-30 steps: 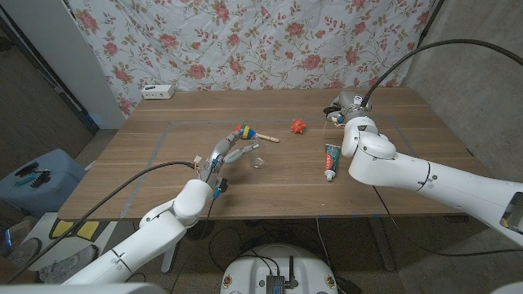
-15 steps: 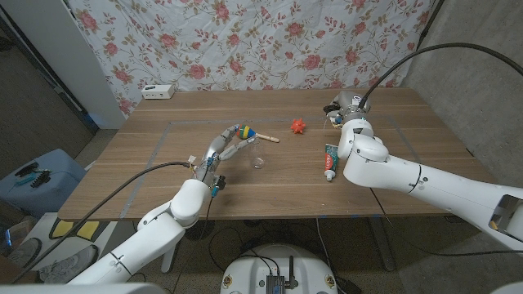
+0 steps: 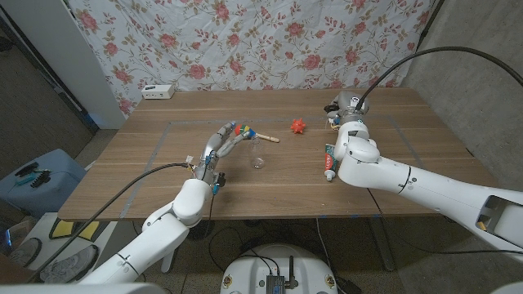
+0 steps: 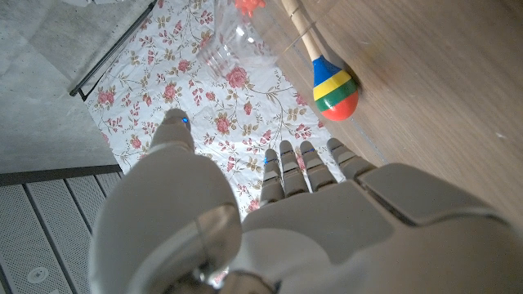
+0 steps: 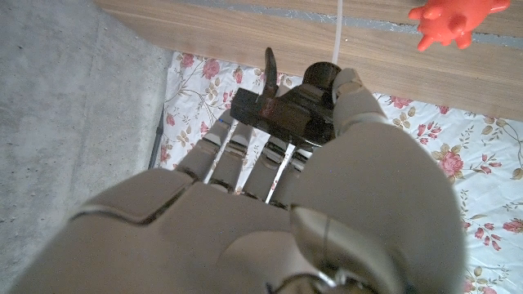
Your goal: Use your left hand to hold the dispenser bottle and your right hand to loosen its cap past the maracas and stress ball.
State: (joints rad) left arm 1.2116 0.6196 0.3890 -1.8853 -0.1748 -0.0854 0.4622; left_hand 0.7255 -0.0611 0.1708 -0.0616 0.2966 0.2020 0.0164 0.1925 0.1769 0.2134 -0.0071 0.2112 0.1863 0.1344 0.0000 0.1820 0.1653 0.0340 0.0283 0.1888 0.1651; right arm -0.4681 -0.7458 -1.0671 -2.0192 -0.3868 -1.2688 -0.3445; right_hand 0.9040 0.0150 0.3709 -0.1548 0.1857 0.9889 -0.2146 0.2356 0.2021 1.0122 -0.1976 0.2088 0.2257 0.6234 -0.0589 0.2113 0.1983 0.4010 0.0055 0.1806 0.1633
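My right hand is at the table's far right; in the right wrist view its fingers and thumb close around the black pump cap, which is off the dispenser bottle. The red spiky stress ball lies to its left. The striped maraca lies further left. My left hand reaches toward the maraca with fingers straight and apart, holding nothing, and its tips stop short of the maraca's head.
The small clear dispenser bottle stands just right of my left hand. A toothpaste tube lies near my right forearm. A white box sits at the table's far left edge.
My left hand has risen a little and swung slightly left. My right forearm has shifted slightly left, while the right hand stays on the pump cap.
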